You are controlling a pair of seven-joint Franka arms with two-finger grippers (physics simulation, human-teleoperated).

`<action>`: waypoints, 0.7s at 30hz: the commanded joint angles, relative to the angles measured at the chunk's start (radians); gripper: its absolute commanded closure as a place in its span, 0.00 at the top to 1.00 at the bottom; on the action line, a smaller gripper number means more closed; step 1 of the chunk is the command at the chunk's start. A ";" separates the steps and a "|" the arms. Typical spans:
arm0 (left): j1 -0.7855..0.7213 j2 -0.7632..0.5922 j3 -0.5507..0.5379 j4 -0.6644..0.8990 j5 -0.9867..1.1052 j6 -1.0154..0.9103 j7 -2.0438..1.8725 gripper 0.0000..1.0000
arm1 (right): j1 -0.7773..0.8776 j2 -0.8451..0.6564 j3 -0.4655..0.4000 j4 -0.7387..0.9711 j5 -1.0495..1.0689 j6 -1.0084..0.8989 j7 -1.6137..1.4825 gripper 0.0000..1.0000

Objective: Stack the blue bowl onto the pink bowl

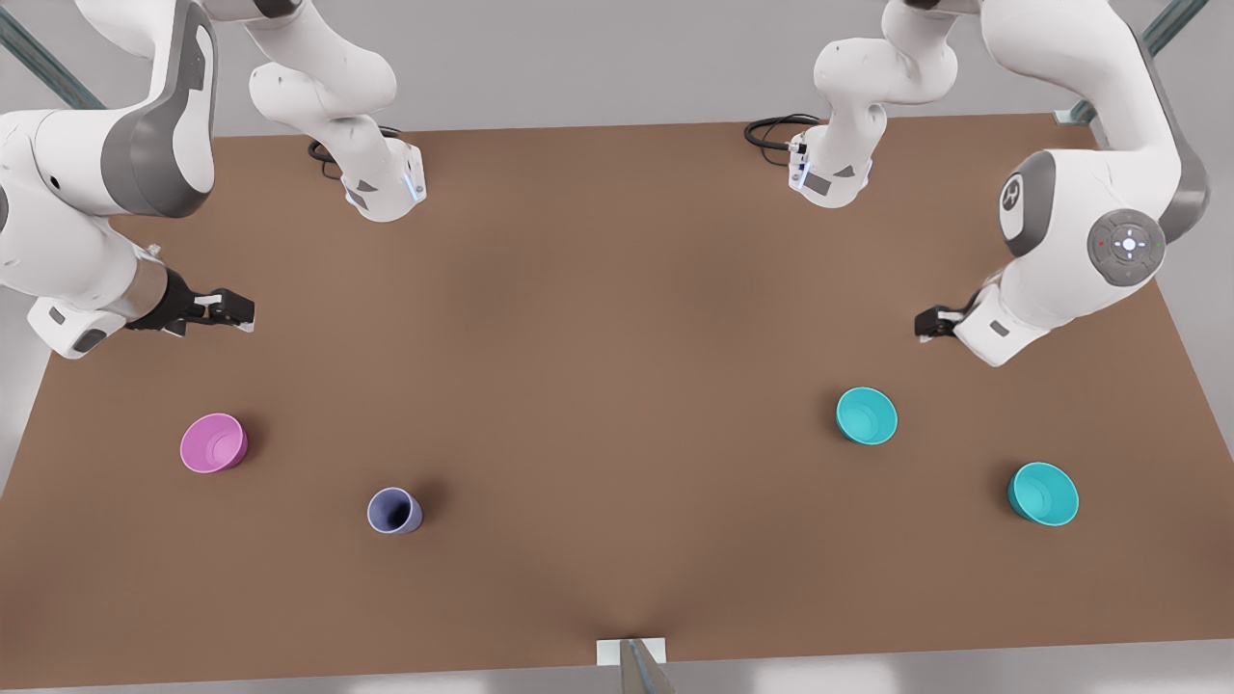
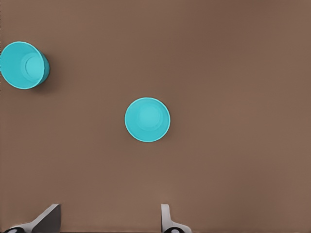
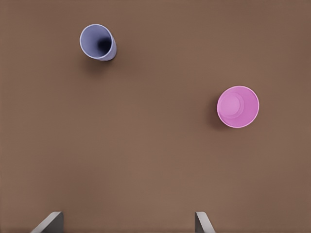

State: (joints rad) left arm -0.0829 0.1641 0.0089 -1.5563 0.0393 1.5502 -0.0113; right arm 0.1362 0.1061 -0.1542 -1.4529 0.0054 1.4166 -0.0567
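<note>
plain brown tabletop (image 1: pixel 617 386) on pale grey floor, left hand (image 1: pixel 927 324) released above blue bowl (image 1: pixel 867 415), twin turquoise bowl (image 1: pixel 1043 493) near it, right hand (image 1: pixel 224 310) released above pink bowl (image 1: pixel 213 442), lavender cup (image 1: pixel 394 510) beside

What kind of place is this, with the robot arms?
It looks like a simulated robot test bench, not a real room: a plain brown table, two white arms bolted on, and plastic dishes like the pink bowl and a lavender cup.
</note>
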 commanded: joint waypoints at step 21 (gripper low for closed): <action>0.135 0.014 -0.001 0.013 -0.110 -0.099 0.120 1.00 | -0.484 0.641 0.005 0.036 0.295 0.634 -0.735 1.00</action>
State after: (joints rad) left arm 0.0538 0.1741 0.0080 -1.5445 -0.0713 1.4530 0.0490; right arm -0.3374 0.7475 -0.1489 -1.4040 0.2319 1.9265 -0.3564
